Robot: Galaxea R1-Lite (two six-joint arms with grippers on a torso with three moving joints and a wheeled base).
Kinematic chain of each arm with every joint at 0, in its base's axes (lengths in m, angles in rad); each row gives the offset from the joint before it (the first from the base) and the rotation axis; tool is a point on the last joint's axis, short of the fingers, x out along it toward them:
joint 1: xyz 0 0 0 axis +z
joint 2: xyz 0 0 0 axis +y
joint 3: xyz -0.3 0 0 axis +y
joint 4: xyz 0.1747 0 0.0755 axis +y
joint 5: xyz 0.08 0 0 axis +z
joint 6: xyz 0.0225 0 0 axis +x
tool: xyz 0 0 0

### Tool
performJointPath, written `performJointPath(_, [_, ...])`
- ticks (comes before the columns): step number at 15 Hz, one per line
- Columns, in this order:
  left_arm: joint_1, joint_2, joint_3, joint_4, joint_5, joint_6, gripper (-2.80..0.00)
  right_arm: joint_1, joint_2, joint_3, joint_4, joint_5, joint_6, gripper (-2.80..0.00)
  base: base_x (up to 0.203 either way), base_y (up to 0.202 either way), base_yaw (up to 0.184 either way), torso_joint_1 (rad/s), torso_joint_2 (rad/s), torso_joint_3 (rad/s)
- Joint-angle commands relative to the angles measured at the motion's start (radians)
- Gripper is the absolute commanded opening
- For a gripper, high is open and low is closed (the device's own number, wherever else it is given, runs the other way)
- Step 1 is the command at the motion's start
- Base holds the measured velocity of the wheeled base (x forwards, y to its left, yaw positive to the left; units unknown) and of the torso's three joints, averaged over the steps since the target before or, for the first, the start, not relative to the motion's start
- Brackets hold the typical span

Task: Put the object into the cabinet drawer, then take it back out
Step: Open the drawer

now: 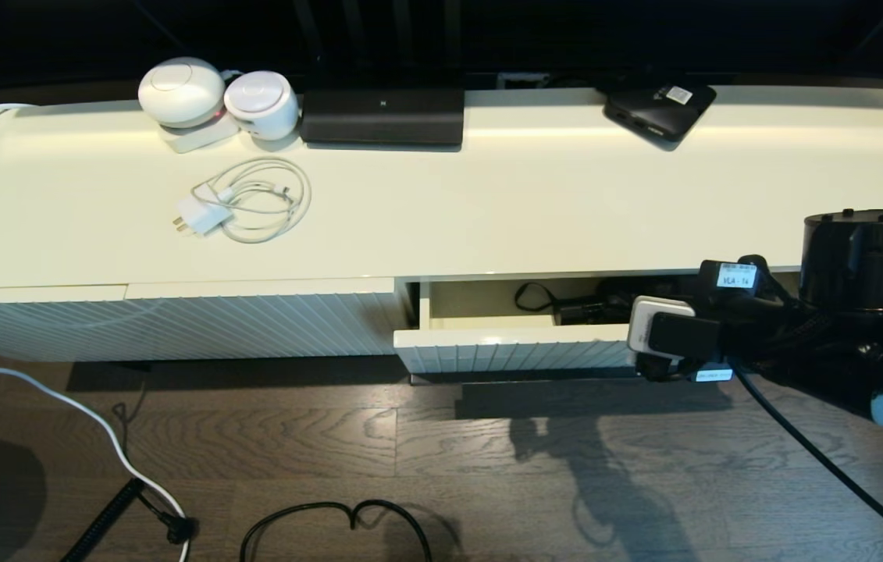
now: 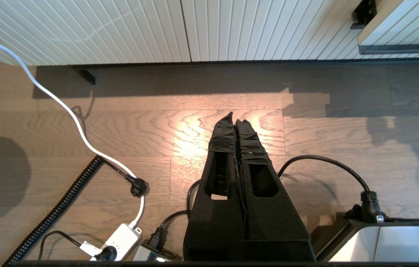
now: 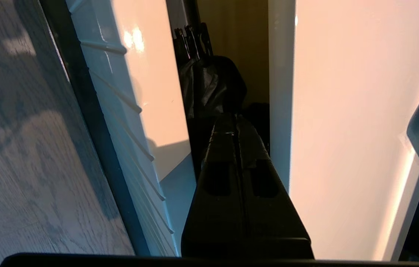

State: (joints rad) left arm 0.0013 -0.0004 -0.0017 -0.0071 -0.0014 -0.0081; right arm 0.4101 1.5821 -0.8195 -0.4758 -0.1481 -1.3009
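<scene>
— Jaws first: how do they stand?

— Right gripper (image 3: 236, 119) has its two fingers pressed together with no gap, and nothing sits between them. Left gripper (image 2: 234, 120) is the same, pressed together, hanging low over the wooden floor (image 2: 165, 122) with cables near it, well apart from the work.

— Where is the right one?

— Reaching into the open drawer (image 1: 515, 345), under the cabinet top (image 1: 535, 203). The arm comes in from the right end of the drawer in the head view.

— And the umbrella?

— Umbrella (image 3: 209, 87) lies inside the drawer, just ahead of the right jaws' tips. In the right wrist view its wrinkled black fabric fills the space straight beyond them; whether the tips touch it, I cannot tell. From the head view its handle (image 1: 578, 314) and thin loop (image 1: 532, 296) lie further along the drawer, beyond the jaws, on the cream interior.

— The drawer's front?

— Ribbed, running alongside the right jaws, on the floor side.

— Anything else?

— On the cabinet top, far from either gripper: a white cable (image 1: 254, 199) with its plug, and a flat black box (image 1: 660, 105).
</scene>
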Motion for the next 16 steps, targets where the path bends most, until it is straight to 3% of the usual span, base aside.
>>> performJointPath(1, [0.0,-0.003,0.0,-0.001,0.0,0.0,-2.8,-0.007,0.012,0.003,-0.001,-0.003,-0.008,-2.8,0.0,0.0,0.0,0.0,0.0,0.0])
performJointPath(11, [0.0,-0.003,0.0,-0.001,0.0,-0.001,-2.8,0.01,0.003,-0.01,0.003,-0.06,-0.011,-2.8,0.0,0.0,0.0,0.0,0.0,0.0])
performJointPath(16, [0.0,-0.003,0.0,-0.001,0.0,0.0,-2.8,0.025,-0.075,-0.004,0.179,-0.073,-0.017,-2.8,0.0,0.0,0.0,0.0,0.0,0.0])
